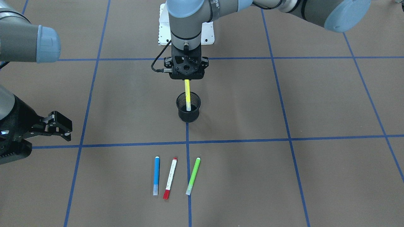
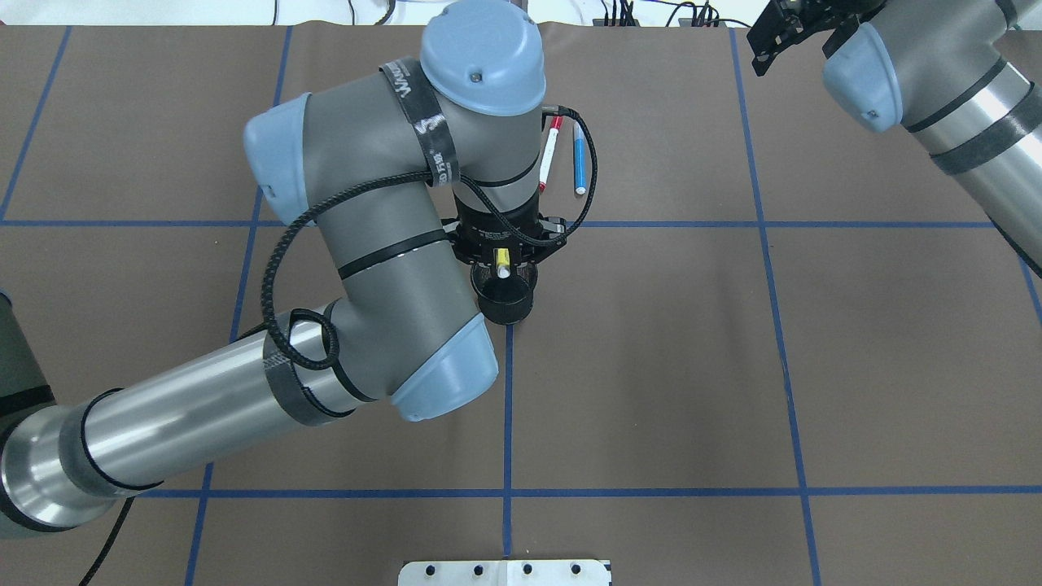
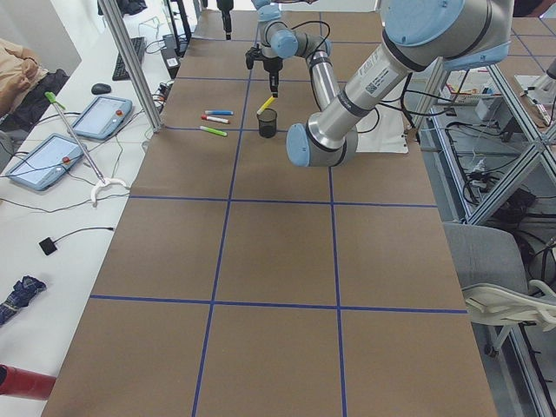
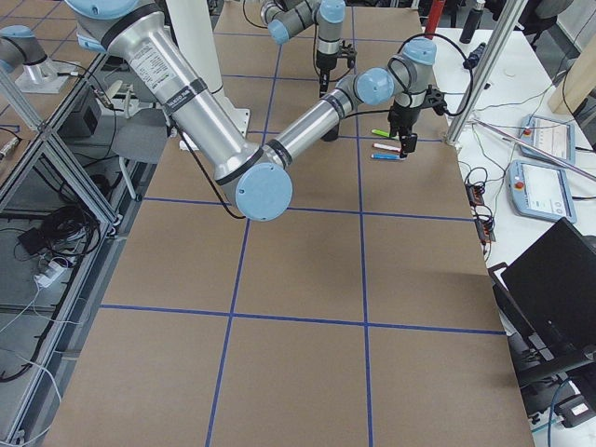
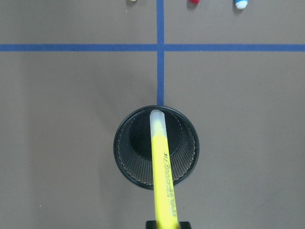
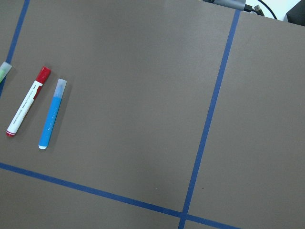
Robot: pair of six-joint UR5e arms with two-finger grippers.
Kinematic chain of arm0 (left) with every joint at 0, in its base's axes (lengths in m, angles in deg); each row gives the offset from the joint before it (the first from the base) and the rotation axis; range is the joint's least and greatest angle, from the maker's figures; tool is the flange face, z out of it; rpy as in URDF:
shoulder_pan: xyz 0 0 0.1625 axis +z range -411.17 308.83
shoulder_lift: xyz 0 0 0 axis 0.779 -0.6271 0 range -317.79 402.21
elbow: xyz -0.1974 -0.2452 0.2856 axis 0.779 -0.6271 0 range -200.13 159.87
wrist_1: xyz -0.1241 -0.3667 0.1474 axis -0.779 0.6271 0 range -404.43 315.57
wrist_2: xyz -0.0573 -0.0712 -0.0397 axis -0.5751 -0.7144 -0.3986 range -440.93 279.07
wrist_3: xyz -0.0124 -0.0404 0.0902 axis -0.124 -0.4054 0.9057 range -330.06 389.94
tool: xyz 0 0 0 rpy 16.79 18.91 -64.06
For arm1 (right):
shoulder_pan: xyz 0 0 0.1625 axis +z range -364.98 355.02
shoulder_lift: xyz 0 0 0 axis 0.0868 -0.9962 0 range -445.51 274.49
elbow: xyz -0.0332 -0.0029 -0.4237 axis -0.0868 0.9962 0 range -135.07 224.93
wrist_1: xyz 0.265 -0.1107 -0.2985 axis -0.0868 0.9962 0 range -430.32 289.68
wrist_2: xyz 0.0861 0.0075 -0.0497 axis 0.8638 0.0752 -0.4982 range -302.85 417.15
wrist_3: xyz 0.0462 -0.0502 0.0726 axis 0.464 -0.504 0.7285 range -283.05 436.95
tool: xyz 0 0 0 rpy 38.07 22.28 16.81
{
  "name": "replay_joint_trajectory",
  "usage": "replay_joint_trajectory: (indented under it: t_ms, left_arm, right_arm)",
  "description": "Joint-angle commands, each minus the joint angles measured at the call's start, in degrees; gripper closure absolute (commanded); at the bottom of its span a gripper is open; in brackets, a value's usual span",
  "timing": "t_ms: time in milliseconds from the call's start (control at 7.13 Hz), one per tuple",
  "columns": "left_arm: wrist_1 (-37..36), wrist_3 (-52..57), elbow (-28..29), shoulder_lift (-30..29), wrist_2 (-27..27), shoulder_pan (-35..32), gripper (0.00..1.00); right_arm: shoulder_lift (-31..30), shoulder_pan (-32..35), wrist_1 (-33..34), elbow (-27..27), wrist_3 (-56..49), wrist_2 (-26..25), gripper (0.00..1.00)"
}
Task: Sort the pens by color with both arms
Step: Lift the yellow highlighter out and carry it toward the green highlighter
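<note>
Here, the black mesh cup (image 1: 188, 117) is just below the lower tip of the yellow pen (image 1: 187, 94). The left gripper (image 1: 187, 78), directly above the cup, clamps the pen's upper end. The blue pen (image 1: 156, 175), red-ended white pen (image 1: 170, 178) and green pen (image 1: 193, 176) lie side by side beyond the cup, away from the robot. The right gripper (image 1: 68, 132), well to one side of the cup, is parted and empty.

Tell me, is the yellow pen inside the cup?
No: yellow pen tip is just above the cup mouth, top held by the left gripper.

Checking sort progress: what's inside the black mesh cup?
The yellow pen, held by the left gripper, hangs with its tip just above the cup. Nothing shows inside; the pen covers part of its floor.
</note>
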Motion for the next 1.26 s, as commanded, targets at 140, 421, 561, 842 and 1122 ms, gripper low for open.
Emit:
replay_joint_trajectory:
  t_ms: [140,421,561,842,1122]
  left_arm:
    - [0.4,0.1,-7.8,2.8,2.7,-2.2,1.00]
    - [6.7,0.1,-7.7,6.1,7.7,-2.3,1.00]
    - [15.2,0.1,-7.2,10.0,10.8,-2.2,1.00]
    - [27.6,0.1,-2.6,12.6,13.9,-2.4,1.00]
    - [45.9,0.1,10.9,12.6,20.0,-2.4,1.00]
  right_arm:
    - [-0.1,0.1,-0.2,0.1,0.2,0.0,0.00]
    - [-0.3,-0.2,-0.4,0.0,0.5,0.0,0.00]
    - [-0.3,-0.4,-0.4,0.0,0.5,0.0,0.00]
    - [-0.5,-0.5,-0.5,0.0,0.5,0.0,0.00]
    - [-0.6,-0.5,-0.5,0.2,0.5,-0.1,0.00]
